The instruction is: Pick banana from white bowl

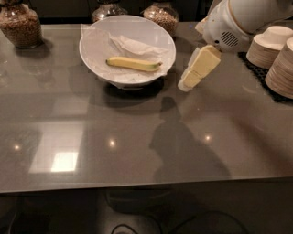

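1. The claw [187,83] hangs above the table on the right side of the white bowl [153,34], near its rim but not touching it. Its pale-yellow pads point down and to the left. It holds nothing, and it is fully open.
2. The white arm [242,20] comes in from the upper right corner.
3. The banana [133,64] lies flat inside the white bowl, on the crumpled white paper [132,45], with its dark tip toward the claw.
4. The table [137,183] is grey and shiny. It shows the dark shadow of the claw [183,151] and a bright square reflection [64,161] with some small light spots.
5. At the back edge stand three glass jars with brown contents, one at the left [20,25] and two behind the bowl [107,10] [161,13].
6. At the right, stacks of white cups [270,45] stand on a black mat [256,68].
7. Below the table edge the floor is dark, with a cable [183,224].
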{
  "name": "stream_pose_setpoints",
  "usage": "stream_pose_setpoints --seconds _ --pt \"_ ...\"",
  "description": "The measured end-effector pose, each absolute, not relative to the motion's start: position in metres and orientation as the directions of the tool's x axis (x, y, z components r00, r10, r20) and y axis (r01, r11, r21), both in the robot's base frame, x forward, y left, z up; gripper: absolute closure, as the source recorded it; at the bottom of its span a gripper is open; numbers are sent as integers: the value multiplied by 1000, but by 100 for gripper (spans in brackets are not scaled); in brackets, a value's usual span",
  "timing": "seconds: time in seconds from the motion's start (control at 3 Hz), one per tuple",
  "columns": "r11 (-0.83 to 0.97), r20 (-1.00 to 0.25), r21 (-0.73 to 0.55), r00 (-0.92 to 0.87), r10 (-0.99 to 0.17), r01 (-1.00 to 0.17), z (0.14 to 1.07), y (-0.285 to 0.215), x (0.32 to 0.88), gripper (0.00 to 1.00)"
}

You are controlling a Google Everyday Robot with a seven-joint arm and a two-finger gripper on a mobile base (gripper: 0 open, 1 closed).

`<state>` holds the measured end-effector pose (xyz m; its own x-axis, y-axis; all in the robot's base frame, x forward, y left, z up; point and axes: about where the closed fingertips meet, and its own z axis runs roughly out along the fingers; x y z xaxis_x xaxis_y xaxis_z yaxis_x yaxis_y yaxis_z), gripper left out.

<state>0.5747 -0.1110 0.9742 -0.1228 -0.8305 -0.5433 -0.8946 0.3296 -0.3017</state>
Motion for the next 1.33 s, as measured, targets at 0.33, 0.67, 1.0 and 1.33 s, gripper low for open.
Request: stream_pose_setpoints --seconds 0.33,0.67,1.0,1.33 --pt "351 -593 -316 -105 -798 -881 970 -65 621 0" --pt "392 -571 -405 -106 -814 -826 965 0 670 0" --pt "392 -571 -405 -106 -814 -826 965 0 670 0" --pt "367 -581 -432 -57 -812 -824 949 13 693 0"
